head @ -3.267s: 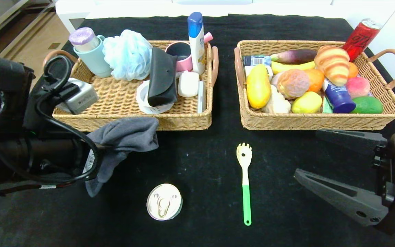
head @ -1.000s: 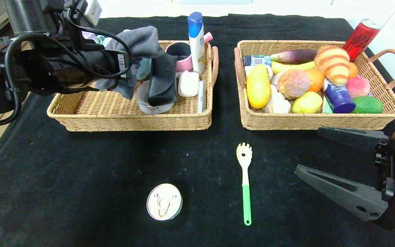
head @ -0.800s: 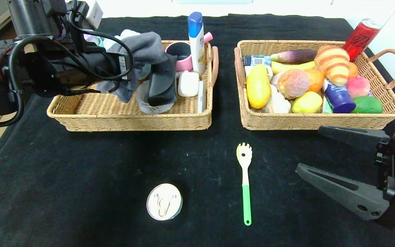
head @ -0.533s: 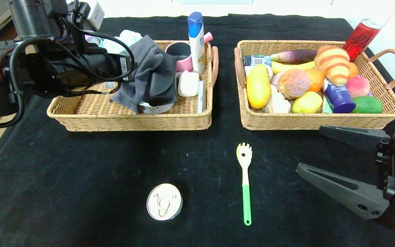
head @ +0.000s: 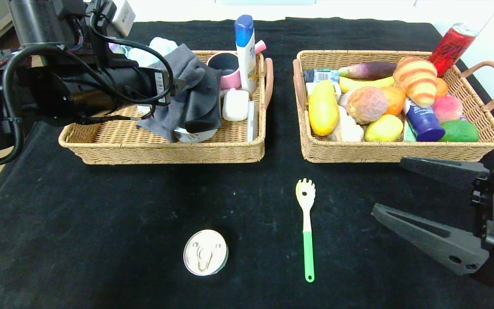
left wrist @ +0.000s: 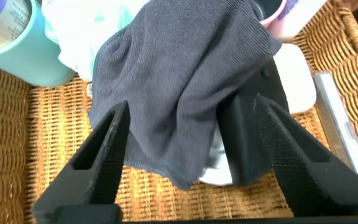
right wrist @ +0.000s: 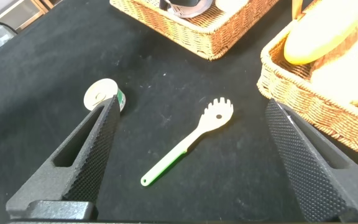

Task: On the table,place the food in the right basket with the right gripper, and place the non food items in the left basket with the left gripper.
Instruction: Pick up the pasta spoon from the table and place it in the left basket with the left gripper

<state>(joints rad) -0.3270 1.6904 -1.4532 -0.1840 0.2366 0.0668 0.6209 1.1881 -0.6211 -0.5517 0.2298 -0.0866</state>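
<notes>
A grey cloth [head: 187, 98] lies draped over a black case and a white bowl inside the left basket [head: 165, 152]. My left gripper [head: 172, 86] hovers just above it, open, with nothing between its fingers; in the left wrist view the cloth [left wrist: 179, 81] lies loose below the left gripper [left wrist: 190, 106]. The right basket [head: 401, 152] holds fruit, a croissant and other food. My right gripper [head: 387, 186] stands open and empty low at the table's front right. A green-handled pasta spoon [head: 306, 223] and a tin can [head: 205, 252] lie on the black table.
The left basket also holds a shampoo bottle [head: 245, 51], a pink mug, a soap box and a teal cup. A red drink can [head: 452, 43] leans at the right basket's far corner. From the right wrist, the spoon [right wrist: 188, 143] and tin [right wrist: 103, 94] show.
My left gripper has opened and the grey cloth has dropped out of it onto the black case in the left basket. The right arm has stayed put.
</notes>
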